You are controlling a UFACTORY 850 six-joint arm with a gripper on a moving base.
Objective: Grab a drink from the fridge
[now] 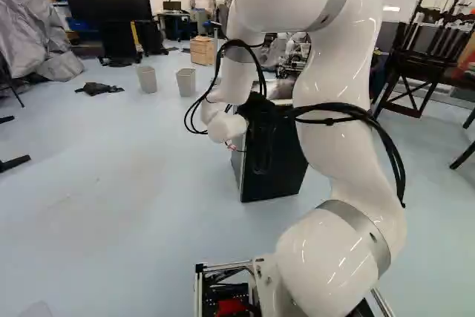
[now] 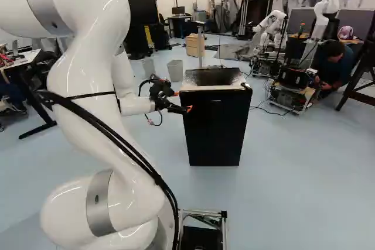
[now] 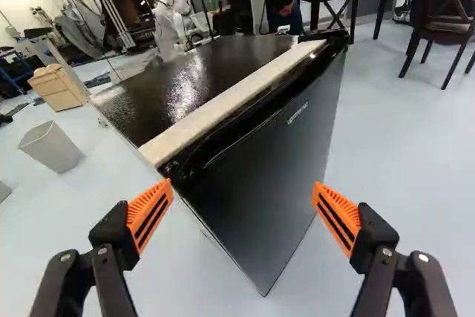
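Note:
In the right base view my gripper [image 2: 181,101] is at the upper left of a small black fridge [image 2: 214,130], beside its front top edge. The fridge's door appears shut, and no drink is in sight. The left base view shows the fridge [image 1: 276,172] partly behind my arm and its cables. Seen from the wrist, the gripper [image 3: 243,187] is open, its orange pads wide apart with nothing held. The fridge [image 3: 260,183] lies ahead of it, the door's corner near one fingertip; I cannot tell whether they touch.
Two bins [image 1: 147,79] and a wooden cabinet [image 1: 202,50] stand beyond the fridge. Another robot [image 2: 271,27] and equipment on a cart [image 2: 293,89] are at the right back, where a person crouches. A dark high chair [image 1: 423,53] stands to the right in the left base view.

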